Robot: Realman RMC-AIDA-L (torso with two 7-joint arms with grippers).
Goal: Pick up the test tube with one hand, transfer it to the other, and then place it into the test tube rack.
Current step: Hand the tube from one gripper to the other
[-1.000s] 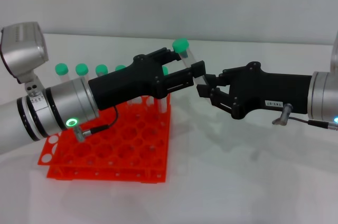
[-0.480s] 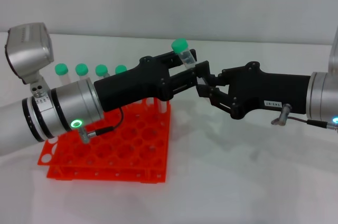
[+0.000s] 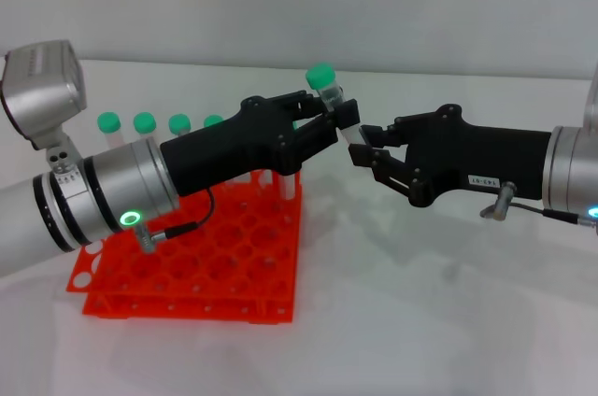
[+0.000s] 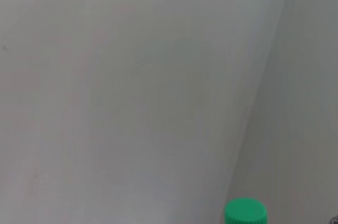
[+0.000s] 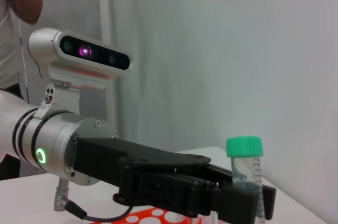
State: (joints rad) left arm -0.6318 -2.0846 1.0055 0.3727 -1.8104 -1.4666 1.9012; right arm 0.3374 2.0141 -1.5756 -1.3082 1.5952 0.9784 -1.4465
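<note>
Test tube (image 3: 329, 97), clear with a round green cap, is held in mid-air above the white table (image 3: 420, 303), cap uppermost and slightly tilted, while the left gripper (image 3: 338, 120) closes around it. The left gripper sits on a black forearm joined to a thick silver arm with a glowing green ring (image 3: 127, 219), reaching from the left across the test tube rack (image 3: 196, 265). In the right wrist view the tube (image 5: 247, 174) stands nearly upright at the tip of the left gripper (image 5: 248, 203), printed graduations showing on its wall and its lower part hidden behind the black fingers. In the left wrist view only the green cap (image 4: 245, 212) shows at the picture's edge against a pale wall. Right gripper (image 3: 366, 148), black with a small white label on its forearm, faces the left one from the opposite side; its fingertips are at the tube's lower end, and I cannot tell whether they touch it. Rack is bright orange, lying flat on the table beneath the left forearm, with round holes in rows. At least five more green-capped tubes (image 3: 145, 122) stand in a row along its far edge, partly hidden behind the left arm.
</note>
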